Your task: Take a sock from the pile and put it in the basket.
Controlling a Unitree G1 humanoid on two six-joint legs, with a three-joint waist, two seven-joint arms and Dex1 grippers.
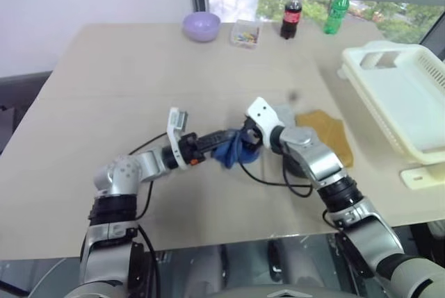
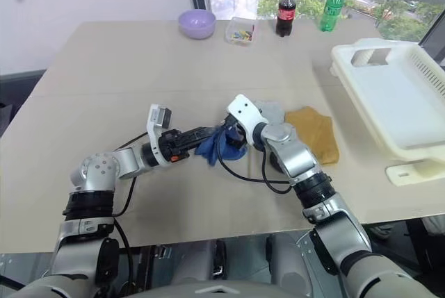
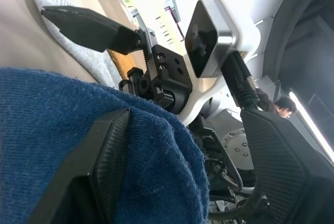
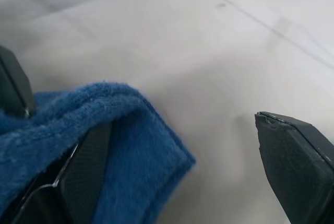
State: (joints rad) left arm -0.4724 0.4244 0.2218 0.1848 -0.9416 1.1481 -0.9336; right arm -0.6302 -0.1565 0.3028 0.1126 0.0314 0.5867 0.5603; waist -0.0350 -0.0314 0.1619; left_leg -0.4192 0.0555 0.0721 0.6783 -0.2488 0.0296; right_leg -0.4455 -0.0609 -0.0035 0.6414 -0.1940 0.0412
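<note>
Mid-table, the left gripper (image 1: 221, 141) points toward the robot's right with a royal blue sock (image 1: 231, 151) draped over one finger (image 3: 99, 166), its jaws spread and not clamped. The right gripper (image 1: 252, 139) meets it from the other side, its jaws wide apart; one finger (image 4: 83, 172) lies against the blue fabric, the other (image 4: 300, 166) stands clear over bare table (image 1: 139, 76). The sock hangs between the two grippers, bunched, its long axis hard to tell. The rest of the pile, a pale grey sock (image 2: 272, 112) and a mustard yellow sock (image 2: 316, 133), lies just beyond the right gripper. The white basket (image 1: 407, 100) sits well apart at the table's right edge, so the right arm is the nearer carrier.
</note>
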